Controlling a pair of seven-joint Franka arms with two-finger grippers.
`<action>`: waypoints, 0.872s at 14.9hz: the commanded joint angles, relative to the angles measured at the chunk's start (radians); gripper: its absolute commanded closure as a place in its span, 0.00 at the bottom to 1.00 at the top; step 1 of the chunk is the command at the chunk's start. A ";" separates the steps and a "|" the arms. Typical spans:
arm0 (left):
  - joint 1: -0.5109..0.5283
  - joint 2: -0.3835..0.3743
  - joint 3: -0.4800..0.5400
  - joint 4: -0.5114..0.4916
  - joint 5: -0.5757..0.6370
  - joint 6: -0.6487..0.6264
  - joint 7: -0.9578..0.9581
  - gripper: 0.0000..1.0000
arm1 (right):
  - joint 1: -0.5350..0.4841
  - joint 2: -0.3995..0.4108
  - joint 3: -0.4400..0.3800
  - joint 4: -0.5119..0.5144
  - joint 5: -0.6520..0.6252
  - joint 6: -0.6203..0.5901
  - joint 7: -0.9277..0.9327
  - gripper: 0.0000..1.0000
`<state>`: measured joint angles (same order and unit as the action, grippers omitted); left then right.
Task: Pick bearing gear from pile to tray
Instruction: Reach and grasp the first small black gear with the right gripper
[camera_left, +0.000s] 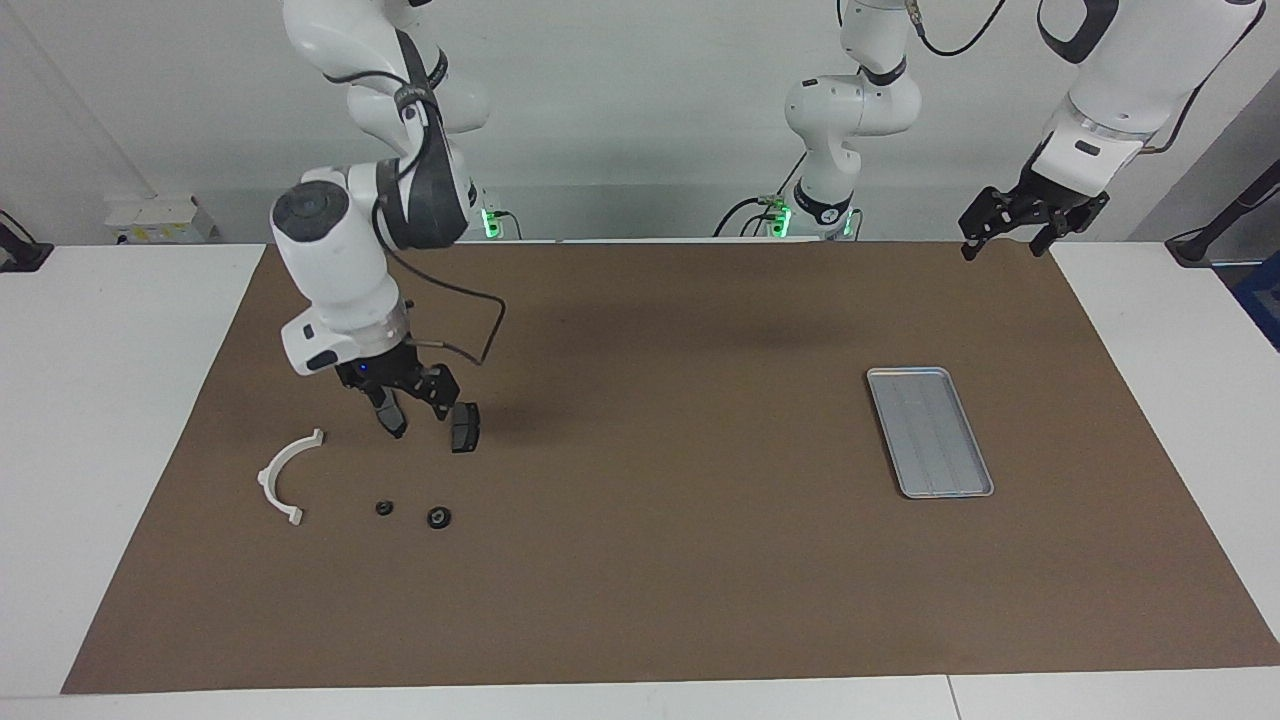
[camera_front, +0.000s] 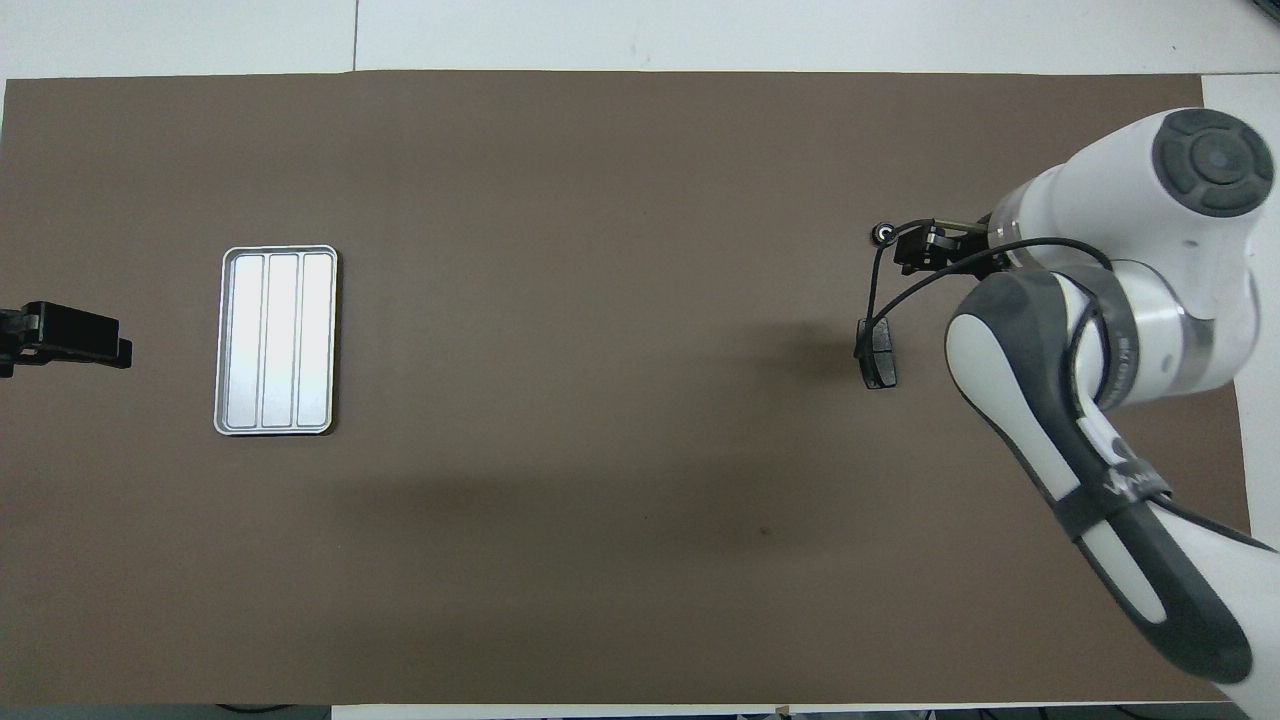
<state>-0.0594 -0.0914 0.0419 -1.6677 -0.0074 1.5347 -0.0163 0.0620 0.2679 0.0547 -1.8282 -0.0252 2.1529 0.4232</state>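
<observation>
Tray (camera_left: 930, 432) ridged silver metal; right hand (camera_left: 415, 400) open, empty, over dark brake pads (camera_left: 465, 428).

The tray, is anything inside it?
No. The tray holds nothing; its ridged floor shows bare in both views. The small parts all lie toward the right arm's end of the table.

The right arm reaches out from its base with the forearm bent steeply down, wrist pointing at the desk, a black cable looping off it toward three o'clock in the facing view. The right gripper (camera_left: 412, 412) hangs low, jaws apart. The left arm waits, its left gripper (camera_left: 1003, 238) raised, jaws spread, aimed toward seven o'clock.
</observation>
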 joint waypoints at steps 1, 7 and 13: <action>-0.008 -0.021 0.007 -0.015 -0.003 -0.002 0.004 0.00 | -0.016 0.123 0.000 0.091 -0.048 0.045 0.060 0.00; -0.008 -0.019 0.006 -0.014 -0.003 0.011 0.002 0.00 | -0.008 0.316 0.000 0.256 -0.051 0.044 0.207 0.00; -0.028 -0.022 0.003 -0.017 -0.003 -0.002 0.015 0.00 | -0.007 0.360 0.002 0.268 -0.055 0.081 0.262 0.03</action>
<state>-0.0667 -0.0914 0.0376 -1.6677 -0.0074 1.5347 -0.0160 0.0593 0.6148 0.0479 -1.5835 -0.0617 2.2253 0.6542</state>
